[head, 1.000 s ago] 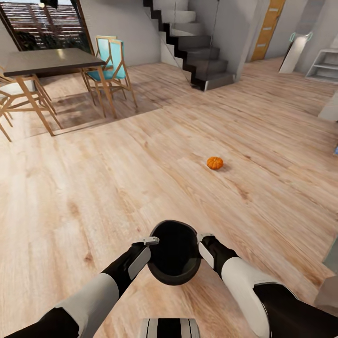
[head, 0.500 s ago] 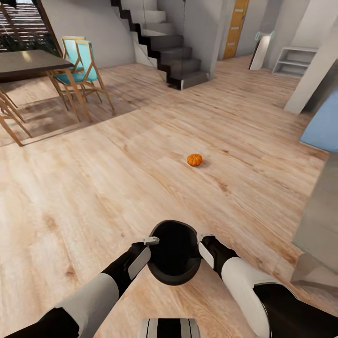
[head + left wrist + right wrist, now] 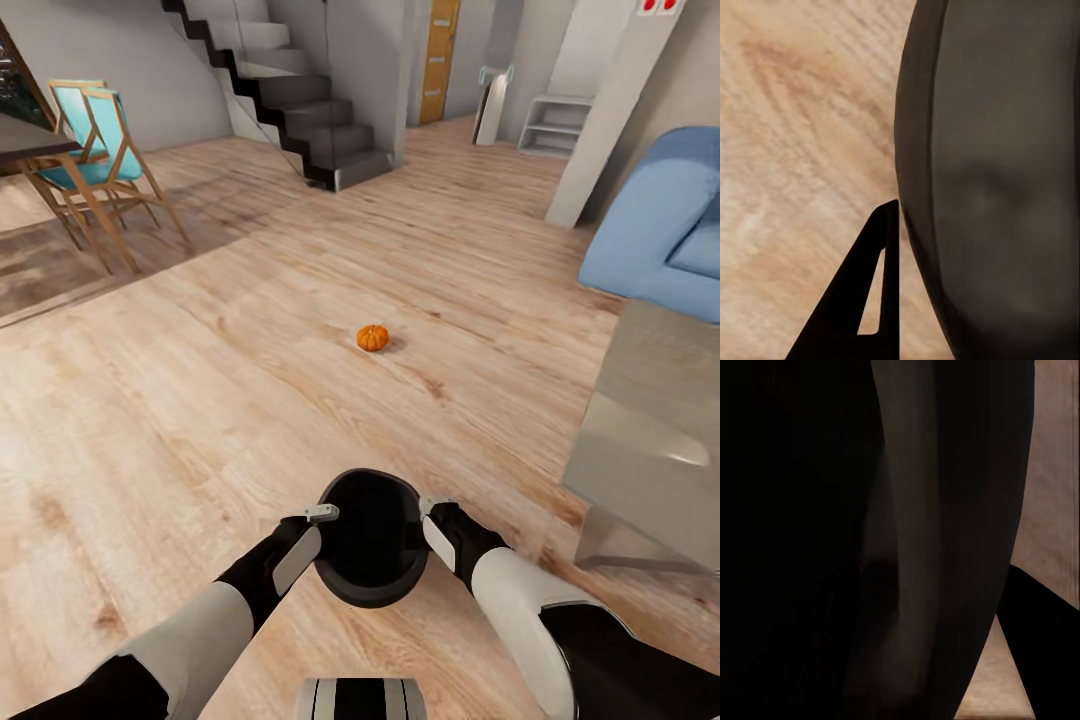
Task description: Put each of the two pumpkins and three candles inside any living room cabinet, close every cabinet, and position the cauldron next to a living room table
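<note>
Head view: cauldron carried between both arms, table now coming into sight.
Left gripper and right gripper press its opposite sides; whether each is spread or closed I cannot tell. Since a second ago the view has swung right: the pumpkin lies ahead on the floor, the glass table near on the right, so set-down looks close.

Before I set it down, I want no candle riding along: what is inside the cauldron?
The cauldron, between the left gripper and right gripper, shows only a dark interior in the head view, no candle visible. Its bottom is too black to rule anything out.
</note>
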